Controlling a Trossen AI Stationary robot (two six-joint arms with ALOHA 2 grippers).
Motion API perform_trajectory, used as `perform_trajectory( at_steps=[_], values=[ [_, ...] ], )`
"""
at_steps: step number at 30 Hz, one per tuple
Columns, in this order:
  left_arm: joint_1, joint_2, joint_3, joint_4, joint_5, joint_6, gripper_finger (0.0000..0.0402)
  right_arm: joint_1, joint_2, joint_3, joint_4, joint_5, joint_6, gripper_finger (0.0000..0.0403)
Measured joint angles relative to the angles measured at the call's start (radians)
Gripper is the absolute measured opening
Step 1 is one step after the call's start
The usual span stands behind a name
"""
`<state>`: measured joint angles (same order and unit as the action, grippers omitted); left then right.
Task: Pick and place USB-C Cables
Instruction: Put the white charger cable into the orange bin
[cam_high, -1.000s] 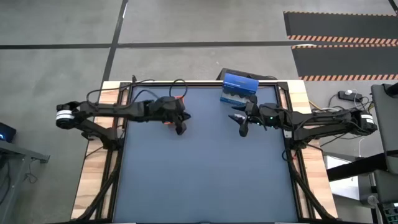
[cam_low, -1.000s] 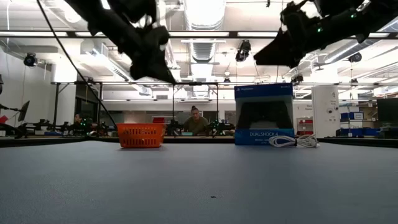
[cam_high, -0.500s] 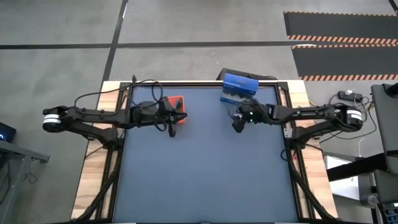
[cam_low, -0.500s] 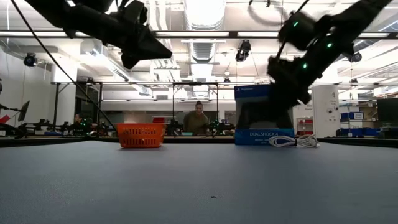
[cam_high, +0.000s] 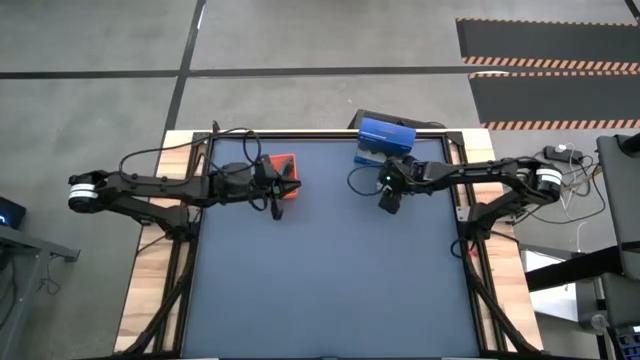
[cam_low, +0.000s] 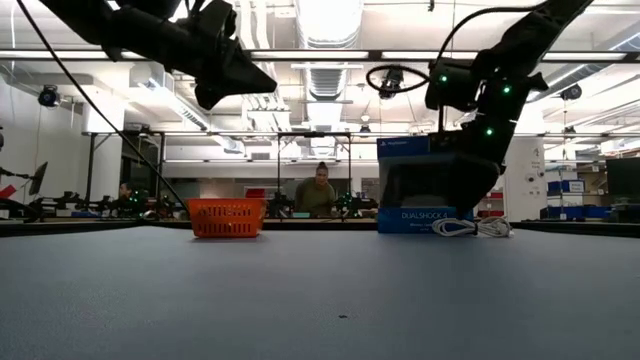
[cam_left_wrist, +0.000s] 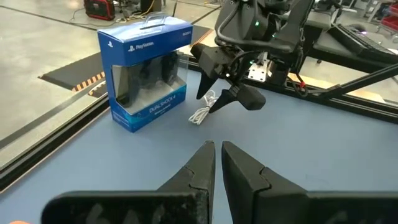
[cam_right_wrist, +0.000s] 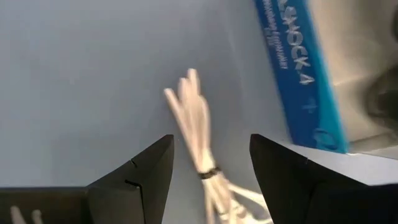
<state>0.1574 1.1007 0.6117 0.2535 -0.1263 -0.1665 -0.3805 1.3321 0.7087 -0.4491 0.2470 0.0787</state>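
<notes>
right gripper (cam_right_wrist: 208, 163) jaws spread over the white cable (cam_right_wrist: 198, 134); left gripper (cam_left_wrist: 216, 163) jaws pressed together.

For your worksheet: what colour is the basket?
Orange mesh basket; clearest in the low view.

Blue box (cam_high: 385, 137) crowds the white cable (cam_right_wrist: 200, 143); table (cam_high: 330, 280) elsewhere lies bare but for the orange basket

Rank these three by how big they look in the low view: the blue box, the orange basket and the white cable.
1. Blue box, clearly largest.
2. Orange basket.
3. White cable, a thin low bundle beside the box.
All three lie far back on the table, at about the same depth.
</notes>
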Motion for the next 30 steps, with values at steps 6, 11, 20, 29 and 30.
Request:
perform_trajectory(
  at_steps=[6, 11, 20, 29, 30],
  values=[
    [0.000, 0.000, -0.002, 0.000, -0.014, 0.000, 0.0013, -0.006, 0.038, 0.006, -0.013, 0.016, -0.011, 0.0203],
    [0.000, 0.000, -0.004, 0.000, -0.036, 0.000, 0.0013, -0.006, 0.108, 0.004, -0.010, 0.017, -0.013, 0.0203],
    [0.000, 0.001, -0.013, 0.002, -0.068, 0.000, 0.0013, -0.006, 0.154, 0.006, -0.005, 0.001, -0.019, 0.0156],
    [0.000, 0.001, -0.013, 0.011, -0.073, -0.001, 0.0013, -0.006, 0.115, 0.002, 0.000, -0.065, 0.007, 0.0033],
    [0.000, 0.001, -0.013, 0.011, -0.073, -0.001, 0.0013, -0.006, 0.111, 0.002, 0.000, -0.067, 0.007, 0.0026]
  ],
)
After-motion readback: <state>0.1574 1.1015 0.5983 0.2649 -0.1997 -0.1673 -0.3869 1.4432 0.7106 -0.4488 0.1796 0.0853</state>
